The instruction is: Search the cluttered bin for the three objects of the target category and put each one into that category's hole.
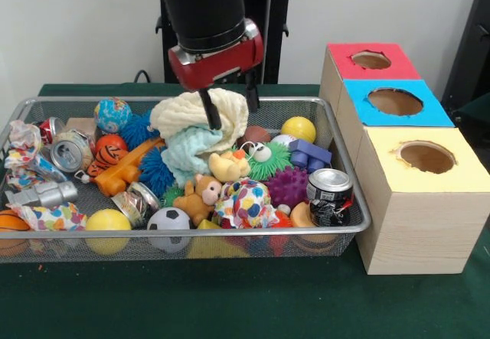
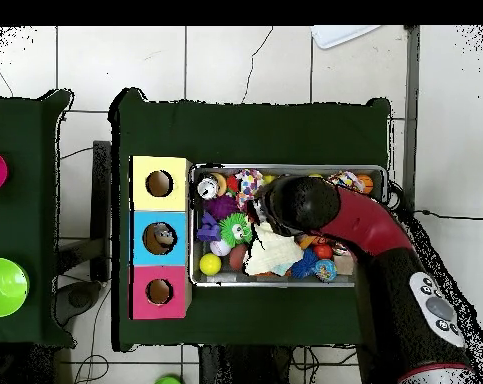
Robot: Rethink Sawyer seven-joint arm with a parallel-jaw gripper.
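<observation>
A wire bin (image 1: pixel 191 233) on the green table is packed with toys, balls, cans and cloths. My gripper (image 1: pixel 231 102) hangs over its middle, its two black fingers (image 1: pixel 210 109) open in front of a bunched cream cloth (image 1: pixel 191 109) that sits higher than the other clutter. A pale teal cloth (image 1: pixel 187 151) droops just under it. To the right stands a wooden box with a red hole (image 1: pixel 371 60), a blue hole (image 1: pixel 395 102) and a yellow hole (image 1: pixel 426 156). In the overhead view the arm (image 2: pixel 315 205) hides the gripper, and the cream cloth (image 2: pixel 272 252) shows beside it.
Near the bin's right front corner stands a soda can (image 1: pixel 330 195). A teddy bear (image 1: pixel 200 196), a soccer ball (image 1: pixel 168 220), a patterned cloth (image 1: pixel 246 201) and a purple spiky ball (image 1: pixel 289 186) crowd the front. Crushed cans (image 1: pixel 70 150) lie at the left. Something lies in the blue hole (image 2: pixel 159 237).
</observation>
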